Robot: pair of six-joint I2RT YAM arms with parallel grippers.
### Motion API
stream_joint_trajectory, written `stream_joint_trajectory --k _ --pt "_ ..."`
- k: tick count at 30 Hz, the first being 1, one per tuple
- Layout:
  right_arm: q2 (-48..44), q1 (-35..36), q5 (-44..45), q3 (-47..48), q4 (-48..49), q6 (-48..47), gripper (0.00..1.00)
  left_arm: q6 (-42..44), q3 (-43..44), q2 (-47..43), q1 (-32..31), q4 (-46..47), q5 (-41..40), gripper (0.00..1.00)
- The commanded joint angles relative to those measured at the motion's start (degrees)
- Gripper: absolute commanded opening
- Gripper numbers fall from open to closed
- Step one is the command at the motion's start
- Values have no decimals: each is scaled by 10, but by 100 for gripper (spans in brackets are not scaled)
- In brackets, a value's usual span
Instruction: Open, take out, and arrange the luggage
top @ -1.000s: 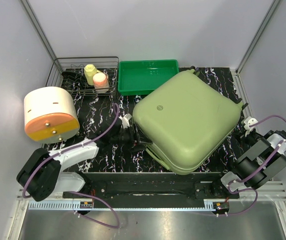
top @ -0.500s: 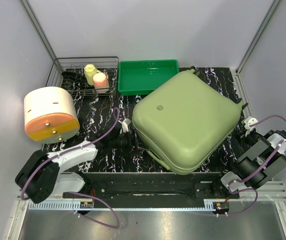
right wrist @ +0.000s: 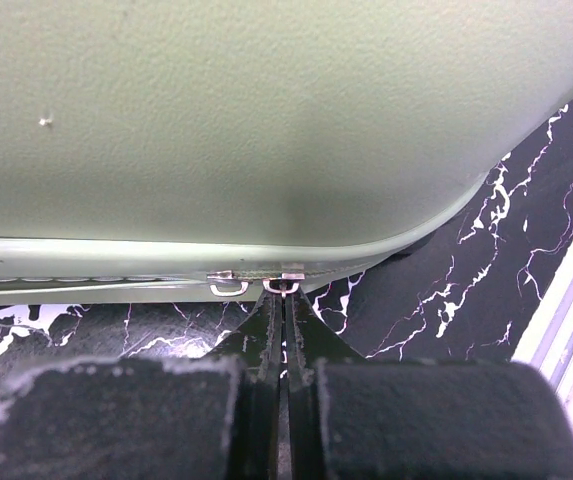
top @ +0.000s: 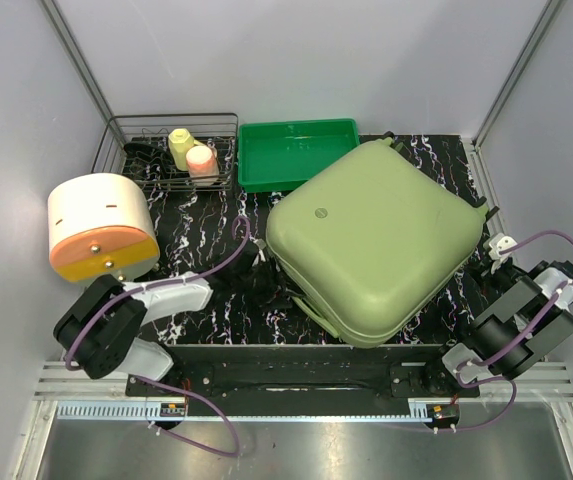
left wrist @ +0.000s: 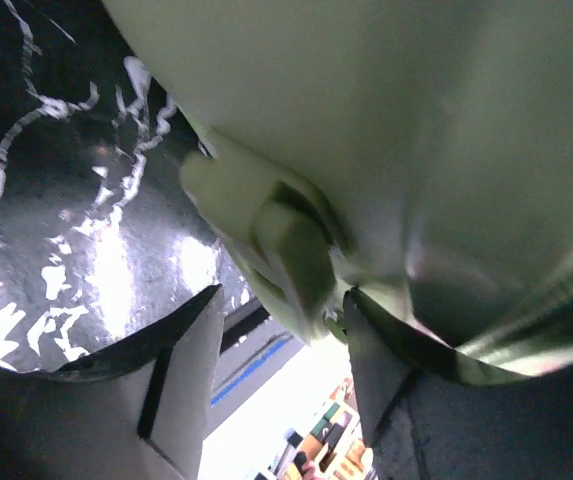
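The luggage [top: 376,240] is a big pale olive-green hard shell lying flat on the black marbled table [top: 196,215], zip closed. My left gripper [top: 259,265] is at its left edge. In the left wrist view its jaws stand open, and the lower end of the luggage's side handle [left wrist: 266,240] sits between the fingertips [left wrist: 191,340]. My right gripper [top: 493,250] is at the right corner. In the right wrist view it [right wrist: 284,297] is shut, its tips pinching the metal ring of a zip pull [right wrist: 282,285]. A second zip pull [right wrist: 228,285] hangs free beside it.
A bright green tray [top: 296,155] stands behind the luggage, touching its far edge. A wire rack [top: 171,150] with a yellow and a pink bottle is at the back left. A white and orange round container [top: 101,230] sits at the left. Walls close in the table.
My left arm's elbow has swung forward and to the right while its gripper stayed at the luggage's left edge. The right arm and the luggage have not moved.
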Motion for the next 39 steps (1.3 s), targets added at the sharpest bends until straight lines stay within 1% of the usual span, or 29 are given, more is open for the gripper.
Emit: stream_joint_trajectory --k 1,3,4,5,6,7,8,9,10,11,12,14,17,19,22,23,25,26,29,32,35,36,37,38,39 --pt "-19 14 -60 -6 -14 10 0 -25 22 36 13 -7 -31 49" --pt "-19 14 -58 -1 3 30 0 11 18 24 41 -42 -25 42" --pt "-20 13 -57 0 14 41 0 25 14 19 52 -64 -24 28" --pt "-20 14 -56 3 34 64 0 59 12 13 62 -102 -25 21" --pt "-20 13 -53 5 43 73 0 75 11 3 86 -124 -29 14" --pt "-18 14 -51 8 49 79 0 93 11 -4 98 -143 -29 4" --pt "-16 14 -50 15 52 84 0 131 10 -10 113 -178 -26 0" --pt "-15 13 -46 21 58 87 0 148 9 -23 140 -197 -30 0" --pt "-8 13 -46 26 57 89 0 164 7 -29 154 -211 -28 0" --pt "-5 13 -45 38 58 90 0 206 8 -42 165 -231 -28 0" --pt "0 13 -46 44 56 91 0 227 13 -49 184 -247 -39 0" --pt "13 13 -49 65 56 91 0 276 18 -67 200 -279 -39 0" --pt "31 13 -60 93 51 89 0 327 37 -74 219 -322 -49 0" --pt "45 14 -76 105 41 80 0 344 45 -75 234 -333 -59 0" --pt "75 14 -97 140 -51 -10 0 378 68 -62 256 -343 -65 0" --pt "85 17 -100 163 -130 -86 0 401 74 -50 259 -349 -64 0" --pt "118 22 -109 186 -209 -169 0 418 92 -40 262 -356 -67 0" --pt "130 28 -113 207 -269 -233 0 430 97 -32 264 -364 -70 0" --pt "173 39 -132 247 -327 -276 0 438 106 -24 270 -366 -76 0" --pt "204 57 -138 259 -364 -334 0 448 115 -19 272 -364 -75 0" --pt "218 75 -123 262 -376 -339 0 459 129 -9 274 -367 -75 0" --pt "221 76 -98 264 -380 -333 0 463 132 -7 274 -367 -59 0" --pt "220 75 -79 267 -387 -331 10 467 135 -6 274 -364 -52 0" --pt "220 74 -55 269 -404 -326 26 472 136 -4 274 -365 -46 0" --pt "218 72 -13 268 -411 -326 53 475 137 -2 274 -362 -44 0"
